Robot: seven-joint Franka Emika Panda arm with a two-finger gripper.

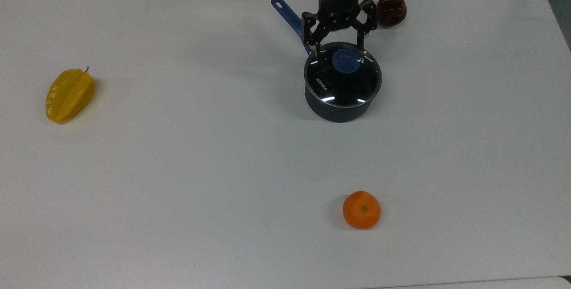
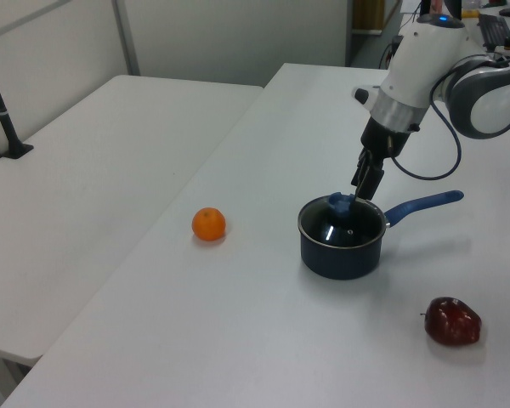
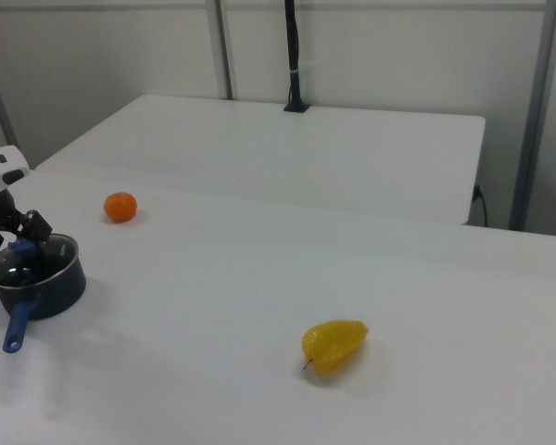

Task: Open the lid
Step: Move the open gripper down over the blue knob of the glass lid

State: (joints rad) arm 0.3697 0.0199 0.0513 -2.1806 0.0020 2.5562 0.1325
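Observation:
The lid [image 1: 343,86], clear glass with a metal rim and a blue knob [image 1: 345,61], sits closed on a dark saucepan [image 1: 337,109] whose long blue handle [image 1: 290,15] points to the top view's upper left. My gripper [image 1: 339,49] is open, its black fingers spread wide over the lid's far edge, one on each side of the knob and just behind it. In the left view the gripper [image 2: 363,184] hangs just above the knob [image 2: 342,203] and holds nothing. The right view has the gripper [image 3: 17,230] over the saucepan [image 3: 37,278] at the right view's far left.
A dark red apple [image 1: 391,9] lies close behind the gripper on the top view's right. An orange [image 1: 362,209] sits near the front edge and a yellow starfruit [image 1: 70,95] far to the top view's left. A second table [image 2: 93,170] adjoins this one.

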